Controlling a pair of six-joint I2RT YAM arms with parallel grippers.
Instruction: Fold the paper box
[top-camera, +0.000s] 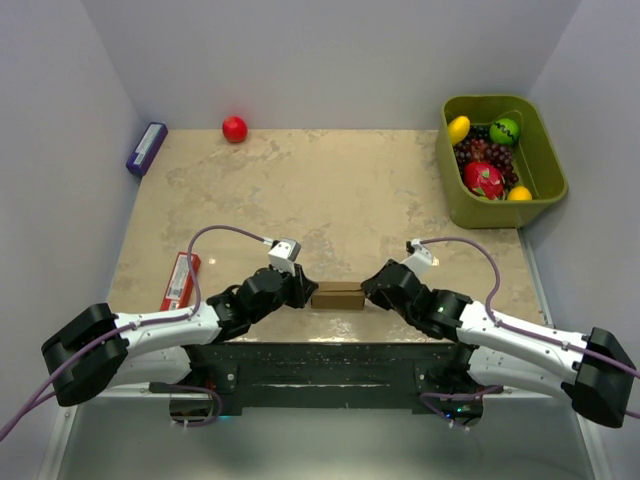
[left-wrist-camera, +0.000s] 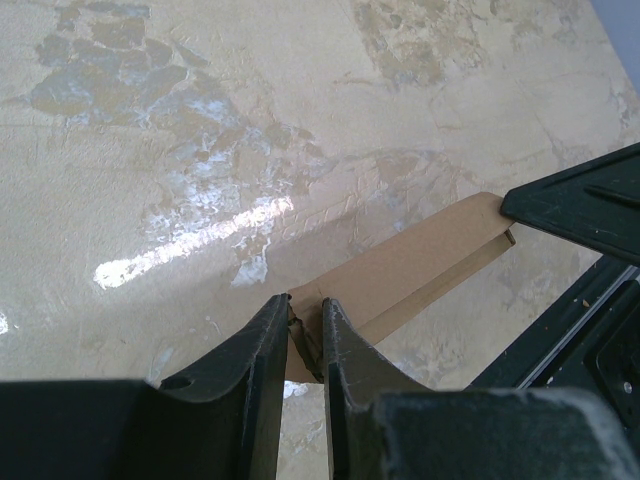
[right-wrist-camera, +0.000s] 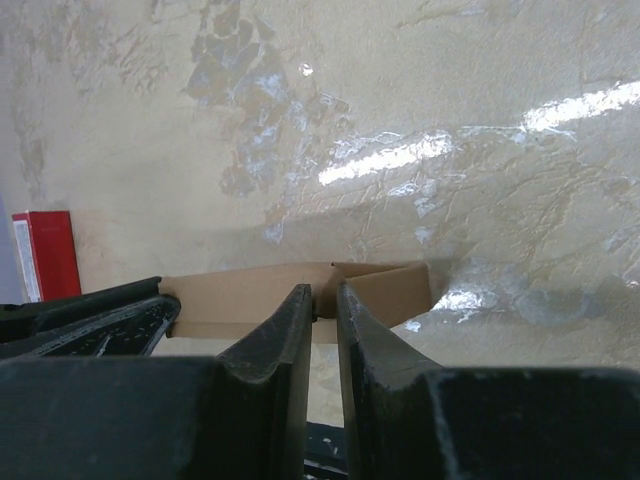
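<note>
The paper box (top-camera: 337, 296) is plain brown, the table (top-camera: 330, 190) mottled beige, the bin (top-camera: 480, 212) olive-green.

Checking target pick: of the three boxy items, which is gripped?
The brown paper box, pinched at each end by the left tool and right tool. The red packet and purple box lie untouched at left.

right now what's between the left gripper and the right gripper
Only the paper box lies between the left gripper and the right gripper; each pinches one end of it. The top view shows this.
</note>
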